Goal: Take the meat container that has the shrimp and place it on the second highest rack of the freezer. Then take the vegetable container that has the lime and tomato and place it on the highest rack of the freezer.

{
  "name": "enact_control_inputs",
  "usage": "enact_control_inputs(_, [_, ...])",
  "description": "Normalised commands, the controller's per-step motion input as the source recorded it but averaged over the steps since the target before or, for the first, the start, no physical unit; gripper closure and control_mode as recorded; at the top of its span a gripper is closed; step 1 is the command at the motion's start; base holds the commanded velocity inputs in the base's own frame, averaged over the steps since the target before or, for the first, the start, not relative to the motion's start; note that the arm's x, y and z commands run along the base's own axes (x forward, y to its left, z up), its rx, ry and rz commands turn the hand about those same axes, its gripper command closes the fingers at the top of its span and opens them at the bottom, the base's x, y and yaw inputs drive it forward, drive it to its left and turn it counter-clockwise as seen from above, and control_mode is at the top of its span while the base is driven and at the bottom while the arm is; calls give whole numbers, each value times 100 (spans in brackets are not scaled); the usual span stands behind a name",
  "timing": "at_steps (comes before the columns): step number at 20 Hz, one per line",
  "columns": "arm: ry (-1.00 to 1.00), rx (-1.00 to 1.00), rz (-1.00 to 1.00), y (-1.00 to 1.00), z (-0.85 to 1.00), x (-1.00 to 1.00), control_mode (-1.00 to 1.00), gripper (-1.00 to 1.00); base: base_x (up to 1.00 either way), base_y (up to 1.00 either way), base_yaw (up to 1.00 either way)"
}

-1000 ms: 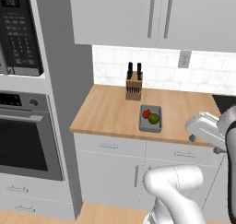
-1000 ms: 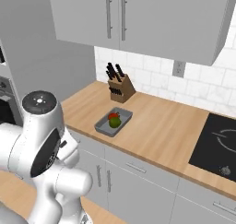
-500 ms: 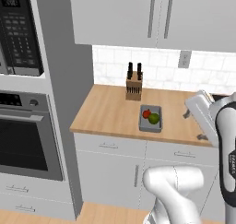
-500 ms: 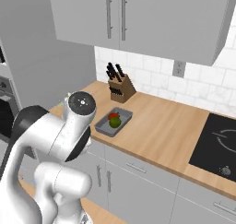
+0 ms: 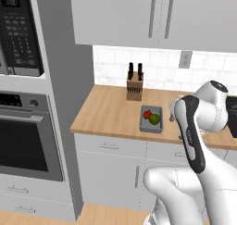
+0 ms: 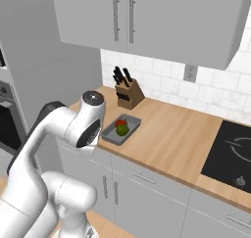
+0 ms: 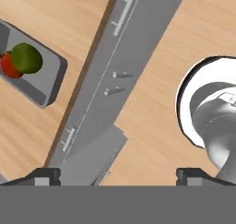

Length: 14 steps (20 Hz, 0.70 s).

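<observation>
The vegetable container (image 5: 152, 127) is a grey tray near the counter's front edge, holding the green lime (image 5: 155, 119) and the red tomato (image 5: 147, 114). From the right base it is the same tray (image 6: 112, 136) with lime (image 6: 122, 130) and tomato (image 6: 120, 123), just beyond my arm's wrist. In the hand view my gripper (image 7: 119, 176) is open and empty, fingertips (image 7: 46, 175) far apart. It looks straight down over the counter edge, with the tray (image 7: 42, 82), lime (image 7: 26, 58) and tomato (image 7: 8, 67) at the upper left. The meat container with the shrimp and the freezer are out of view.
A knife block (image 5: 134, 87) stands at the back of the wooden counter (image 5: 106, 110). To the left is the oven (image 5: 28, 140) and microwave (image 5: 18, 34) column. A black cooktop (image 6: 230, 154) lies to the right. Wall cabinets (image 6: 147, 16) hang overhead.
My arm has swung up and round in front of the counter, the wrist now close to the tray. The tray and its fruit have not moved. The gripper stays open.
</observation>
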Motion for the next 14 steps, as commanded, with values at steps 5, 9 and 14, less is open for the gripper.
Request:
enact_control_inputs(5, [13,0,5,-17,-33,39,-100,-100,0,0,0])
enact_control_inputs(9, [0,2,6,-3,-53,39,-100,-100,0,0,0])
enact_control_inputs(14, [-2,-1,0,0,-59,63,-100,-100,0,0,0])
